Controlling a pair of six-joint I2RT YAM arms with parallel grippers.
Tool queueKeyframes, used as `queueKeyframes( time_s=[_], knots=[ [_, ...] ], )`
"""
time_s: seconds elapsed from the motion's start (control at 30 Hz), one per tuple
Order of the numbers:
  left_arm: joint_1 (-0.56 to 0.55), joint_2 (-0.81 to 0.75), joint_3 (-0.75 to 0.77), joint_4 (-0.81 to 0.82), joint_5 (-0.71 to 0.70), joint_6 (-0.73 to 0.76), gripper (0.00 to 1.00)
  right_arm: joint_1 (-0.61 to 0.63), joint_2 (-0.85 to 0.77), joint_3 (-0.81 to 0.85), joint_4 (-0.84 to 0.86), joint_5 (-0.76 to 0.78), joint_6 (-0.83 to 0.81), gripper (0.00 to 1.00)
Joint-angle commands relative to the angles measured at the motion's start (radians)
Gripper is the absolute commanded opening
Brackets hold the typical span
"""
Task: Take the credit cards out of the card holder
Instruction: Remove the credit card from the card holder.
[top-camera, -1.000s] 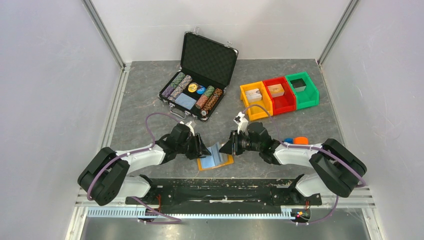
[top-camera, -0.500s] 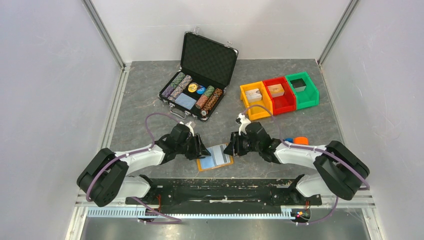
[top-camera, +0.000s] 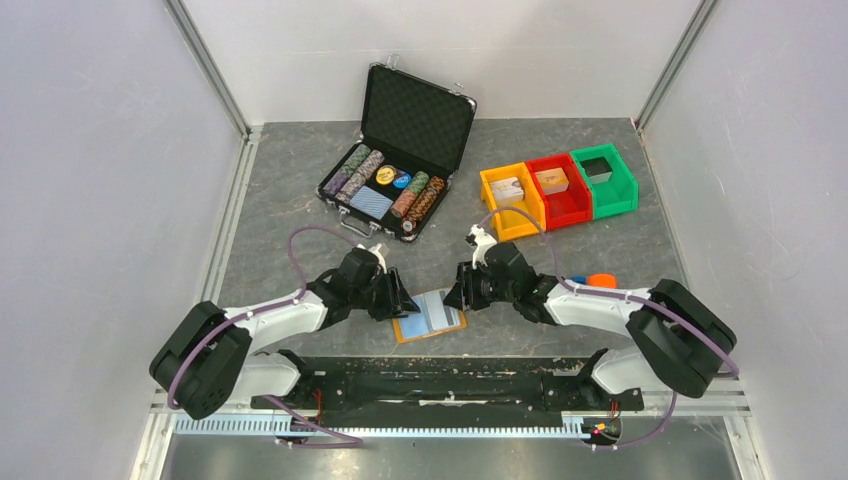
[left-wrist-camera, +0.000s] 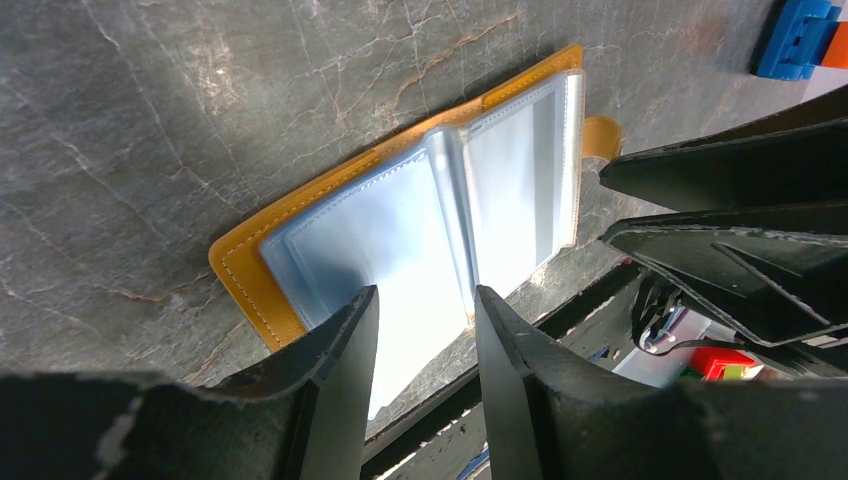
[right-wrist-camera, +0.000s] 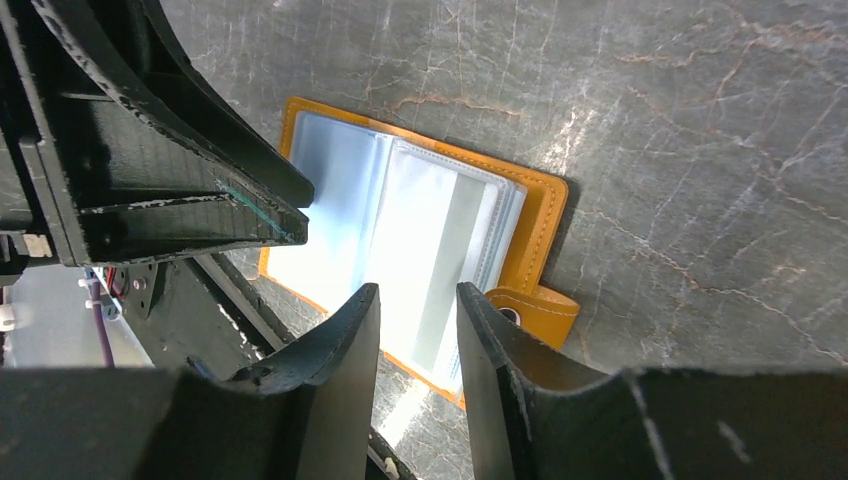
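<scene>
Here, close to the near edge of the table (top-camera: 300, 200), the card holder (top-camera: 430, 318) lies open and flat, long axis left-right, spine between the claws. Left gripper (top-camera: 408, 302) hangs over its left page, right gripper (top-camera: 452, 298) over the tab side; both jaws parted, empty (equally near). Stitched orange leather, glossy clear sleeves; a pale blue credit card (left-wrist-camera: 375, 235) seems sleeved.
</scene>
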Motion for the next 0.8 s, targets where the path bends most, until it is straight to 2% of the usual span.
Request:
queueKeyframes(
  time_s=[0.0, 0.77],
  knots=[
    [0.002, 0.002, -0.006, -0.016, -0.015, 0.003, 0.48, 0.002, 0.049, 0.028, 0.068, -0.039, 0.022, 0.36],
    [0.002, 0.005, -0.006, -0.01, -0.009, 0.001, 0.48, 0.008, 0.103, 0.039, 0.041, -0.028, 0.019, 0.36]
  ],
)
